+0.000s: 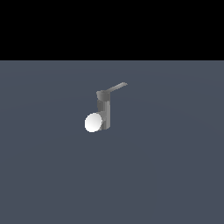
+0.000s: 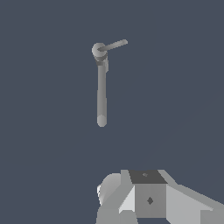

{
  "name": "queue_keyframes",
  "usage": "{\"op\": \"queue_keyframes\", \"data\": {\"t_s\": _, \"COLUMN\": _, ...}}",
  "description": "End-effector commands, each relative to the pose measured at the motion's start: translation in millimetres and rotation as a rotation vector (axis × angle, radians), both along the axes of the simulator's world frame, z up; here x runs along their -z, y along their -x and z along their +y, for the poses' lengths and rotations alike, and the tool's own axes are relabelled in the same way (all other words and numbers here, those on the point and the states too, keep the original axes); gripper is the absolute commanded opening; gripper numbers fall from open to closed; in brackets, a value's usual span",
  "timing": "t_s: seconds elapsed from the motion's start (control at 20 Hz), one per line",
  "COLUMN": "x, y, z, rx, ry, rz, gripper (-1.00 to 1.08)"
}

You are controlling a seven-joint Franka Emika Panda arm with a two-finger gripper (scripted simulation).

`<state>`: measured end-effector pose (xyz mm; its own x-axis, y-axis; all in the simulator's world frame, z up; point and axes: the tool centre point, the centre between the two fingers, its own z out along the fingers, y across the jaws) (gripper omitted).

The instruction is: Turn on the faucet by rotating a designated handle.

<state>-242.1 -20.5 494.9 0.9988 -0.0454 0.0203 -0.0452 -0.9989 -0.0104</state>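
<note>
While the faucet (image 1: 104, 113) stands alone, handle (image 1: 117, 87) unobstructed, tool (image 2: 148, 197) well apart, grip state unclear.

Grey faucet (image 1: 105, 111) (white spout end)

Open floor (image 1: 175, 175) surrounds the faucet (image 1: 105, 113); nothing blocks its handle (image 1: 117, 87).
</note>
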Motion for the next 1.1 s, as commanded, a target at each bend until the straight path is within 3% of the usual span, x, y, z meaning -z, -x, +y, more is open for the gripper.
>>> {"op": "queue_keyframes", "data": {"t_s": 0.0, "x": 0.0, "y": 0.0, "z": 0.0, "rx": 0.0, "ry": 0.0, "rz": 0.0, "gripper": -1.0}}
{"op": "queue_keyframes", "data": {"t_s": 0.5, "x": 5.8, "y": -8.4, "z": -2.0, "rx": -0.005, "ry": 0.048, "rz": 0.002, "gripper": -1.0}}
{"op": "queue_keyframes", "data": {"t_s": 1.05, "x": 9.2, "y": -20.0, "z": -1.4, "rx": 0.034, "ry": 0.028, "rz": 0.004, "gripper": -1.0}}
